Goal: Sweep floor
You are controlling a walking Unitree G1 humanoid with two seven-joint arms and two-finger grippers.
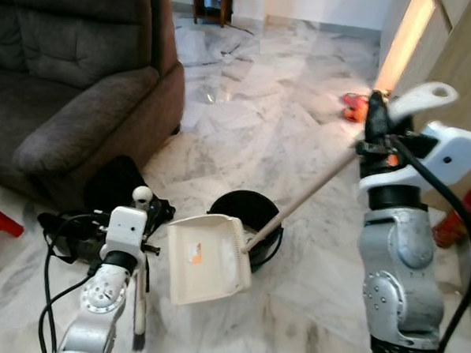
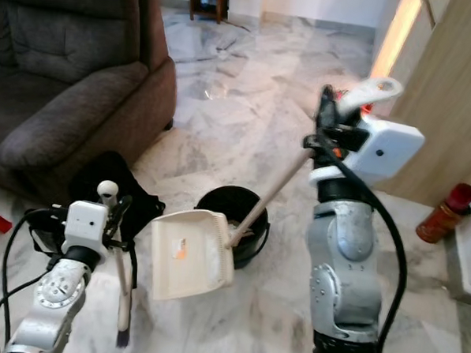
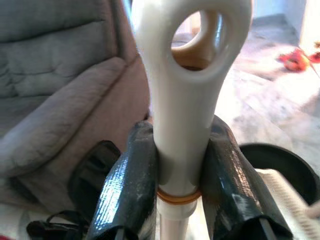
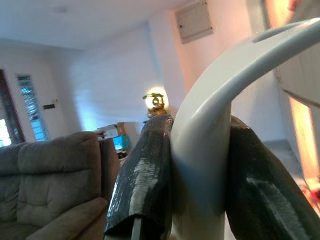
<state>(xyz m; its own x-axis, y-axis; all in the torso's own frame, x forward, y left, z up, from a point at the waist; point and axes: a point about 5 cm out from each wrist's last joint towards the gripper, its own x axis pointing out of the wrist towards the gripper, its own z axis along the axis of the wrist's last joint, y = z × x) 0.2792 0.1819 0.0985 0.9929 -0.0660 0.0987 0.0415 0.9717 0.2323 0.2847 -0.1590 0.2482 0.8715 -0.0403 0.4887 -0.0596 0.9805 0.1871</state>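
Down at the lower left, holds the brush [image 1: 140, 298] upright with the left gripper [image 3: 181, 195], both black fingers [image 3: 127, 192] pressed against the sides of its white handle just under the looped end, with an orange band right below the grip. Hangs the brush's dark bristle tip low, close to the marble floor [image 1: 264, 83] if not on it, which cannot be judged from this angle. Raised high on the right, pinches the curved white end of the dustpan [image 1: 208, 254] handle with the right gripper [image 4: 200, 185], one finger on either side. Runs that long pale shaft down and to the left from the grip, across the black bin [image 1: 246, 205], to the cream pan. Keeps the pan tilted with its open face up towards the head camera, overlapping the bin's near left rim and lying just beside the brush. Shows a small orange scrap [image 1: 196, 257] on the pan's inner face. Places a dark bag [image 1: 113, 182] and loose cables near the foot of the brown sofa [image 1: 67, 73], left of the bin. Leaves a red bottle [image 2: 443, 215] standing well apart on the right, by a wooden panel [image 2: 453, 101].
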